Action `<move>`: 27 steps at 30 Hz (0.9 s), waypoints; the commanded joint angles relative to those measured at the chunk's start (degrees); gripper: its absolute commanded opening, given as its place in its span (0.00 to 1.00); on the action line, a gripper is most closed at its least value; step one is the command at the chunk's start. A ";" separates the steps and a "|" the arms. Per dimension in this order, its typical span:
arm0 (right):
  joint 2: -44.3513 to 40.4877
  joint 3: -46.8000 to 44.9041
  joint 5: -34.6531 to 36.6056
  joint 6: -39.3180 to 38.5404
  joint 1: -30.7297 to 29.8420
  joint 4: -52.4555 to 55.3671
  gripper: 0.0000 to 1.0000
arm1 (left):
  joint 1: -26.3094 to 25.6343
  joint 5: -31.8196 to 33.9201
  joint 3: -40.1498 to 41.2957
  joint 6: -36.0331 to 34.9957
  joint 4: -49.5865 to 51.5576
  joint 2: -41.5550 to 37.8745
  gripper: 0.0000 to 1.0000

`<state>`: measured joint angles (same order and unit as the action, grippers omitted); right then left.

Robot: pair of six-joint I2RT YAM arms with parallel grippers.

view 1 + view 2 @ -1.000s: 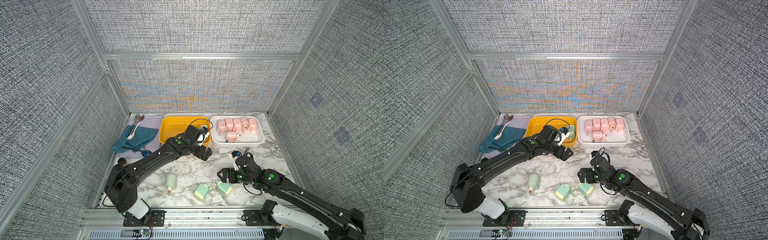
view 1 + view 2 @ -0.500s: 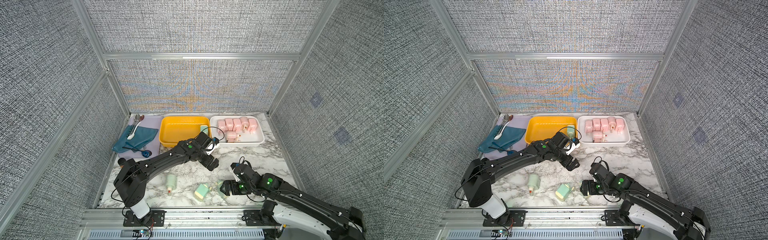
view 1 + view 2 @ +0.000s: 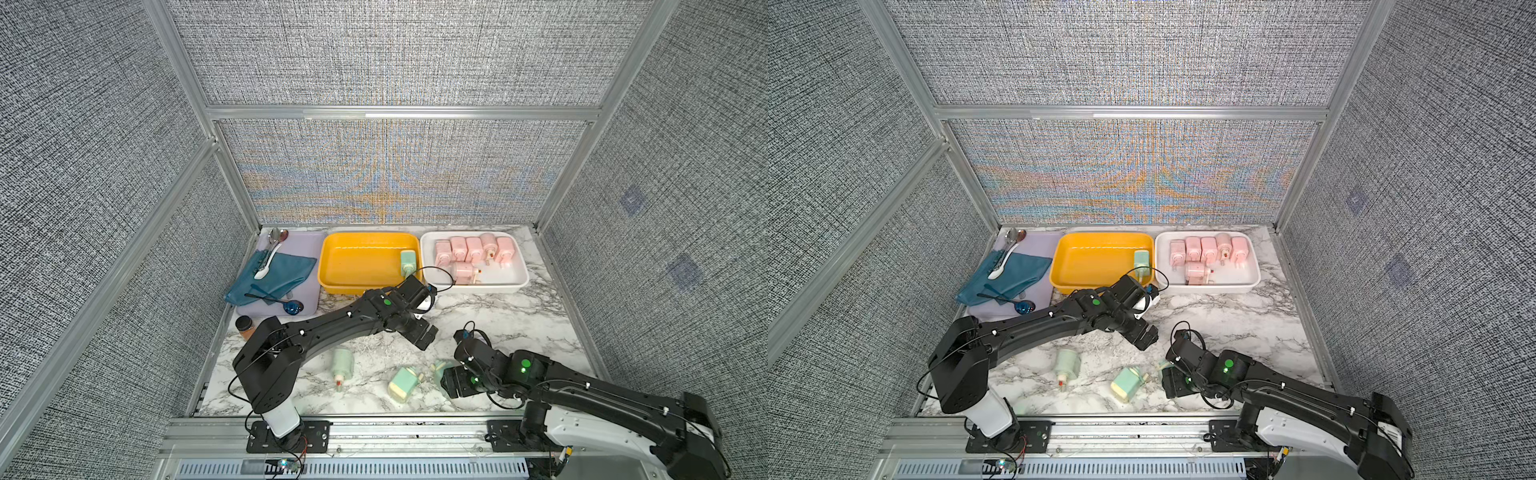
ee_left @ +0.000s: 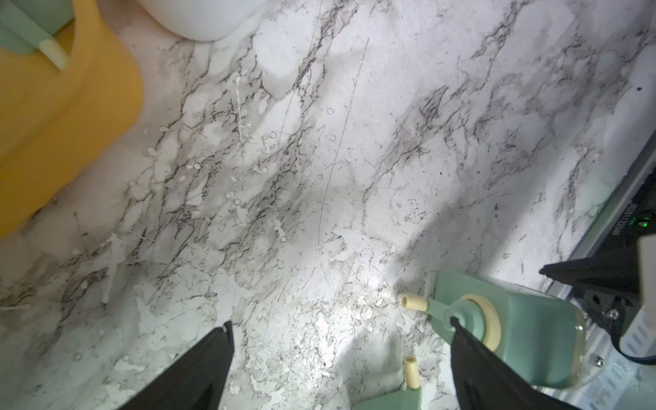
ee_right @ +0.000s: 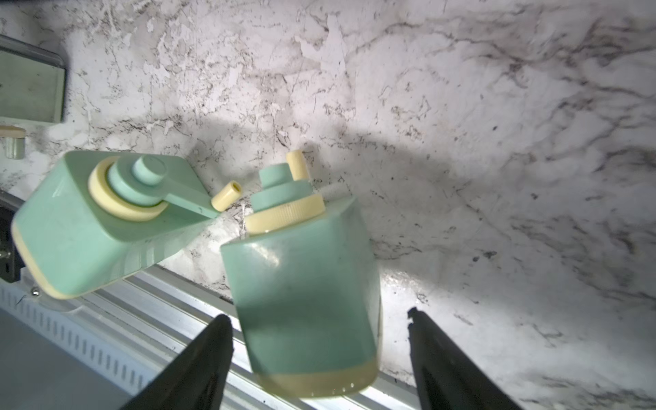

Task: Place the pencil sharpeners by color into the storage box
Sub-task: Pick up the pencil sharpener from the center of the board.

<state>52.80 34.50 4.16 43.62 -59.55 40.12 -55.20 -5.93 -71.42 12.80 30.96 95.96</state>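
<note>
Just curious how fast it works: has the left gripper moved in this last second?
Yes. The left gripper has pulled back from over the yellow tray toward the front of the table.

Green sharpener point(image 3: 439, 367), well in front of the yellow tray point(image 3: 345, 288), is mostly hidden under the right arm point(image 3: 498, 365) in both top views. In the left wrist view the tray is blurred and cut by the picture's edge, as is the sharpener inside point(image 4: 21, 32).
</note>
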 commanded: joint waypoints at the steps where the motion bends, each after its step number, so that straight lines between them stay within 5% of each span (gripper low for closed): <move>1: -1.81 -1.22 0.34 -4.07 -0.52 -3.39 0.78 | 0.00 2.94 0.23 1.33 -1.47 -0.40 0.99; 14: -0.44 -2.04 0.84 -3.15 -3.95 -3.08 0.78 | 0.00 5.23 -0.10 -0.74 0.08 -0.88 0.99; 27: -1.66 -2.69 7.54 1.36 -9.18 -2.62 0.68 | 0.09 3.74 -0.74 -1.33 0.09 -0.46 0.99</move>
<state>51.33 31.40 8.86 43.38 -68.53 36.86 -55.24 -1.61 -71.77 12.16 30.72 95.46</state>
